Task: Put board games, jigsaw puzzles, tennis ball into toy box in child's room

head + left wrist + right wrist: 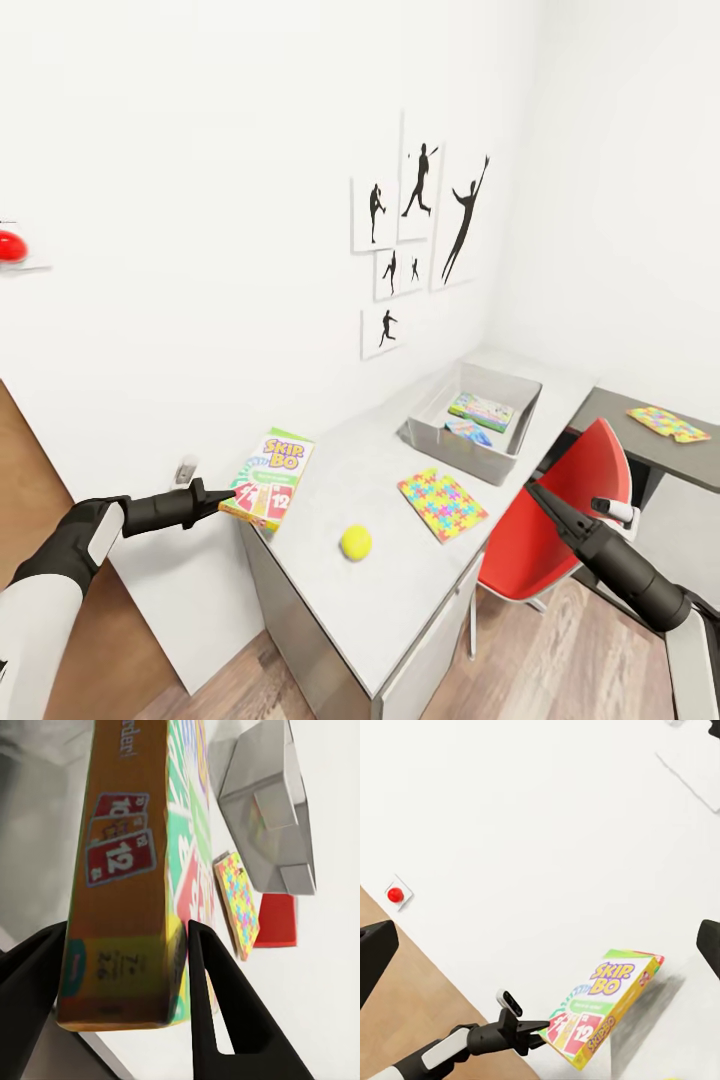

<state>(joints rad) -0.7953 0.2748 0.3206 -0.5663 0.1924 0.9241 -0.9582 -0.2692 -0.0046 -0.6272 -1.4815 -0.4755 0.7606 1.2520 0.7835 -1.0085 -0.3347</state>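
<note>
At the near left corner of the worktop (pixel 400 590), the left end effector (pixel 228 494) pinches the lower edge of the SKIP-BO game box (pixel 268 478), holding it tilted up just above the desk's left end. The left wrist view shows both dark fingers (pixel 214 997) pressed against the box's two broad faces, with the printed side panel between them.

On the pale top, the tennis ball (pixel 356 542) lies near the front edge, just right of the held box. A jigsaw puzzle (pixel 442 503) lies flat further right, between the ball and the toy box (pixel 435 415). The light-grey bin sits at the far end of this stretch, near the corner of the room, and two printed game boxes lie inside it: a green-edged one (pixel 481 410) and a smaller blue one (pixel 468 432). A second jigsaw puzzle (pixel 668 423) rests on the right wing of the desk, well apart from the bin.

The right end effector (pixel 534 492) hangs low in front of a red chair (pixel 560 520); in the right wrist view its fingers (pixel 375 952) stand spread apart, holding nothing. A red wall button (pixel 12 246) sits on the far left wall, and black sports silhouettes (pixel 420 220) hang above the bin.
</note>
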